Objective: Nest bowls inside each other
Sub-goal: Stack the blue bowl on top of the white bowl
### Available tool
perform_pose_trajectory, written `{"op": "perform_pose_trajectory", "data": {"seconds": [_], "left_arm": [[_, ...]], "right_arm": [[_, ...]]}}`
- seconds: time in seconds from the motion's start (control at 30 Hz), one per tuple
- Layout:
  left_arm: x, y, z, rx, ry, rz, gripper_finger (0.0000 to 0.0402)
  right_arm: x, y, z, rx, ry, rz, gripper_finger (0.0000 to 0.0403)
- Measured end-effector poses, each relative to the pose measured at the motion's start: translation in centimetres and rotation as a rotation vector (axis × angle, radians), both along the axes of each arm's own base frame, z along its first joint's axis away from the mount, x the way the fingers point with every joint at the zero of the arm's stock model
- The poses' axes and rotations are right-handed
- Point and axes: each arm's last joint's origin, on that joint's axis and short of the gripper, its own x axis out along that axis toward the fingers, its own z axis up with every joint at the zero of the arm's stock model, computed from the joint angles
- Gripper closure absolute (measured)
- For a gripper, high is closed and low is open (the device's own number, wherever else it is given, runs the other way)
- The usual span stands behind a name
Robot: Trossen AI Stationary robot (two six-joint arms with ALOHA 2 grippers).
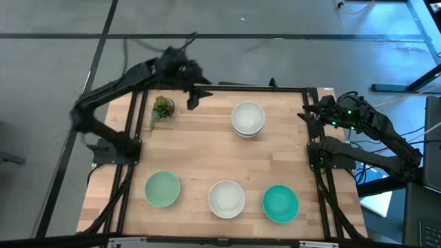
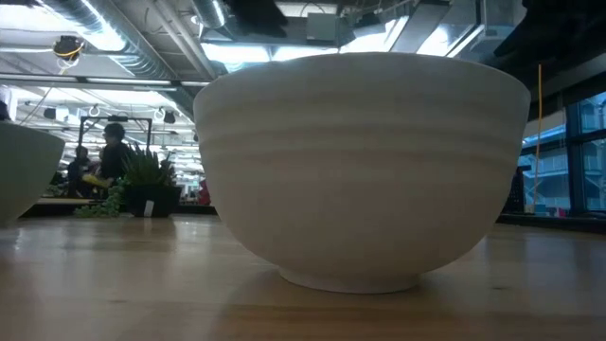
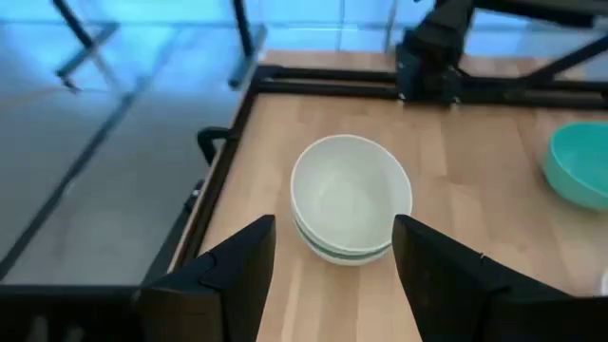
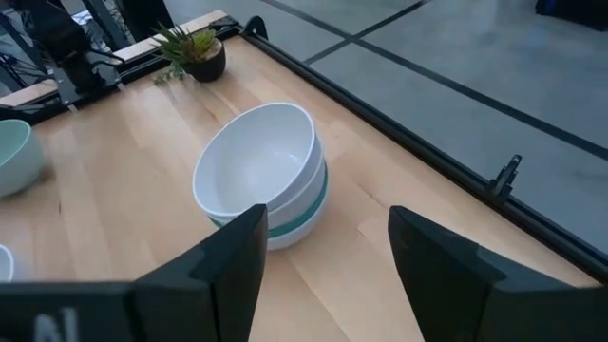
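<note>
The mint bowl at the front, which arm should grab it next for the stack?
Probably the left. The mint bowl sits on the left arm's side of the table, with the left gripper open. The right gripper waits at the table's far right edge.

The white bowl [image 2: 365,166] hides most of the table beyond.

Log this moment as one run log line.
stack of bowls: far centre | mint bowl, white bowl, teal bowl: separate, near edge | left gripper: open | right gripper: open

Black jointed arms, dark wedge-shaped fingers [image 3: 237,275], green lights on one wrist.
</note>
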Motion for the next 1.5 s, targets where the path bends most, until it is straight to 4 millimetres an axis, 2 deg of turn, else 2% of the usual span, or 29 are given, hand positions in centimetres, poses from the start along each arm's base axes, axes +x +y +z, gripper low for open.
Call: {"op": "perform_pose_trajectory", "data": {"seconds": [0.13,0.3,0.4,0.53,0.83,0.97,1.27,1.5], "left_arm": [[-3.2,-2.0,-2.7,0.011,-0.043,0.104,0.0194],[-6.6,-5.1,-6.2,-0.009,-0.165,0.149,0.0194],[-7.8,-6.7,-8.3,-0.006,-0.232,0.139,0.0194],[-9.0,-8.3,-9.7,-0.016,-0.274,0.134,0.0194],[-9.4,-10.3,-12.3,-0.142,-0.246,0.144,0.0194],[-9.3,-10.8,-13.2,-0.213,-0.231,0.148,0.0194],[-9.2,-11.3,-13.3,-0.258,-0.234,0.14,0.0194],[-9.2,-11.3,-13.3,-0.264,-0.234,0.136,0.0194]], "right_arm": [[0.1,0.0,0.1,-0.006,-0.013,-0.001,0.0181],[0.1,-0.1,0.1,0.005,-0.026,-0.009,0.0181],[0.4,-0.2,-0.4,0.02,-0.019,-0.006,0.0181],[1.4,-0.5,-1.8,0.045,-0.054,0.063,0.0181],[3.6,-1.3,-5.8,0.108,-0.127,0.195,0.0181],[3.7,-1.3,-5.9,0.108,-0.141,0.215,0.0181],[3.7,-0.7,-5.9,0.188,-0.163,0.351,0.0181],[3.1,0.3,-7.5,0.379,-0.012,0.378,0.0181]]}}
